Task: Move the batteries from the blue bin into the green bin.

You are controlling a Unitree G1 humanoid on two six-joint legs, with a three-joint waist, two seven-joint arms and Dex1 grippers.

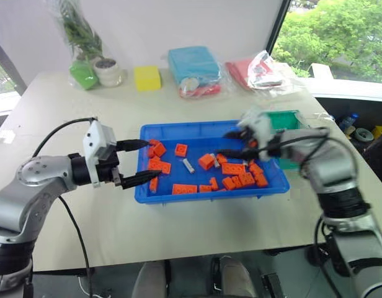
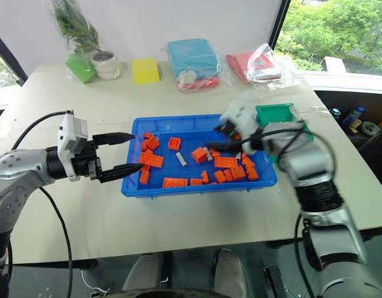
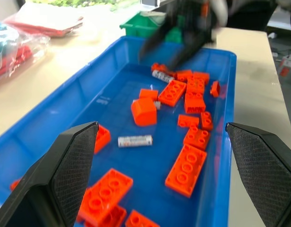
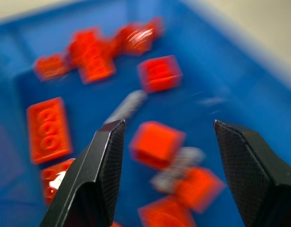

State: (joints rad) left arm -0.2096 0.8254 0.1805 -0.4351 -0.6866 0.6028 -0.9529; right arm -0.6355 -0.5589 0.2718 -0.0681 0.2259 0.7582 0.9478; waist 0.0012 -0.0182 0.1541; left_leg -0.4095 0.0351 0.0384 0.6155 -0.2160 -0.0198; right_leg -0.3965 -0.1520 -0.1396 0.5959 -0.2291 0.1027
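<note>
The blue bin (image 1: 197, 132) sits mid-table and holds several orange bricks (image 1: 184, 189) and three silver batteries. One battery (image 1: 188, 164) lies on bare floor near the middle, and the other (image 2: 208, 154) two lie among bricks further right. My left gripper (image 1: 151, 159) is open and empty, level at the bin's left wall, and its wrist view shows the middle battery (image 3: 135, 140) ahead. My right gripper (image 1: 226, 143) is open and empty, angled down over the bin's right half, above a battery (image 4: 178, 163) and a brick. The green bin (image 1: 284, 121) stands just beyond the blue bin's right end.
Along the table's far side stand a potted plant (image 1: 105, 68), a lime-green bagged item (image 1: 84, 76), a yellow block (image 1: 147, 78), a teal bagged package (image 1: 192, 64) and a red bagged item (image 1: 259, 71). The table's right edge lies close past the green bin.
</note>
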